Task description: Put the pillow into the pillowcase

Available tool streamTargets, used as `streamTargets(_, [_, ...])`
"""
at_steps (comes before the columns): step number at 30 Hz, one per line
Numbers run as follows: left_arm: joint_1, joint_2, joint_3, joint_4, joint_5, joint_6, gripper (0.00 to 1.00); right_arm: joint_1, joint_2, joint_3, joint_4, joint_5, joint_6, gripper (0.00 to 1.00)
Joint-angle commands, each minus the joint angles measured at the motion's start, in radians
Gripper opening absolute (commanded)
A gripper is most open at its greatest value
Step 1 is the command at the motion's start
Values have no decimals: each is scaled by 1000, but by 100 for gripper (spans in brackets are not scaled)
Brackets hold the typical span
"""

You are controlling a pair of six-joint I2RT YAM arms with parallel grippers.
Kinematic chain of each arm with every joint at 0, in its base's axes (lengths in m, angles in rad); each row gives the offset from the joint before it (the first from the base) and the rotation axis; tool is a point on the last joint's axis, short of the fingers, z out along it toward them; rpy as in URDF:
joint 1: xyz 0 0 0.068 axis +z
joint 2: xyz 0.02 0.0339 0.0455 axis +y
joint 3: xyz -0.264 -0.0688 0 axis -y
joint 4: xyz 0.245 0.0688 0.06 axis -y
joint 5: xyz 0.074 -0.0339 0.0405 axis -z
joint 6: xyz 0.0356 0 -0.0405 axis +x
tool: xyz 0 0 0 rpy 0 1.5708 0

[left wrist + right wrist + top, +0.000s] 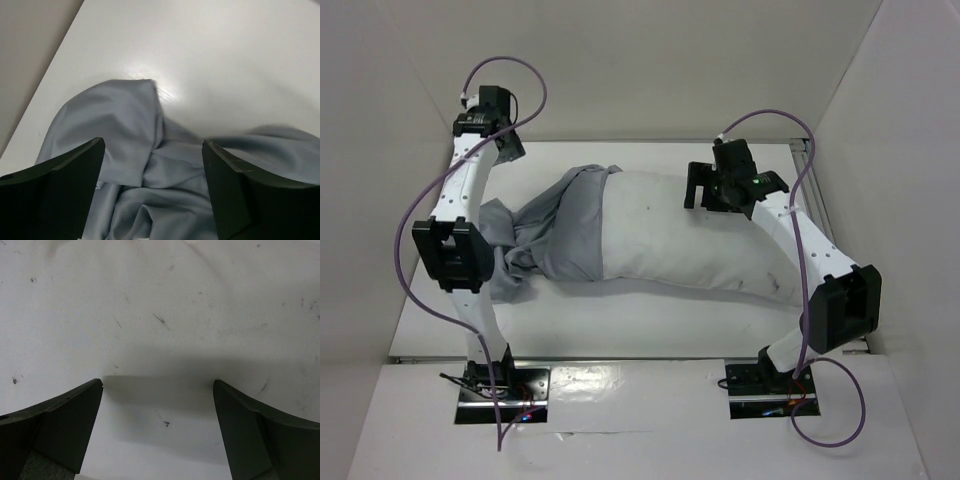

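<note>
The pillow [690,240] lies lengthwise across the bench [650,320]. Its left end is tucked inside the grey pillowcase [565,225], which is bunched and wrinkled toward the left. The left hand [152,145] hangs over the far-left folds of the pillowcase with its fingers apart and nothing between them. The right hand [157,382] is also spread wide, close above the pillow's speckled far edge and gripping nothing.

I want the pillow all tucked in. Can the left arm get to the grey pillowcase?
Probably yes. The left pincer hangs open right above the pillowcase, whose loose end lies bunched on the table with nothing on it.
</note>
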Motion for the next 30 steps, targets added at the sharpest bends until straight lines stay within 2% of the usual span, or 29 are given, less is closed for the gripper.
streamTargets(1, [-96, -75, 220, -77, 70, 125, 90, 13, -46, -9, 10, 0, 3, 99])
streamTargets(3, [-140, -150, 197, -40, 168, 155, 79, 13, -46, -9, 22, 0, 12, 99])
streamTargets(4, [-158, -173, 148, -23, 309, 155, 68, 13, -46, -19, 36, 0, 12, 99])
streamTargets(5, [-190, -191, 124, 3, 387, 155, 64, 13, -70, -31, 57, 0, 12, 99])
streamTargets(7, [-236, -213, 46, 30, 554, 110, 62, 13, -90, -41, 84, -12, 12, 99])
streamTargets(10, [-365, -179, 19, 43, 516, 89, 70, 13, -101, -42, 84, -2, 12, 99])
streamTargets(12, [-432, -121, 19, 24, 418, 80, 76, 13, -90, -15, 59, 11, 12, 99])
streamTargets(14, [-453, -78, 63, -11, 408, 70, 76, 13, -81, -15, 49, 20, 12, 99])
streamTargets(18, [-483, -41, 22, -11, 335, 61, 76, 13, -92, -35, 59, 20, 12, 99])
streamTargets(22, [-493, -29, -41, -11, 279, 33, 69, 13, -92, -35, 50, 29, 12, 99])
streamTargets(23, [-493, -29, -50, -11, 263, 20, 63, 13, -92, -35, 50, 29, 12, 99])
streamTargets(26, [-513, -40, -88, -11, 193, 0, 62, 13, -82, -25, 41, 40, 12, 99])
streamTargets(30, [-513, -66, -116, 1, 193, 0, 60, 13, -82, -25, 41, 40, 21, 99])
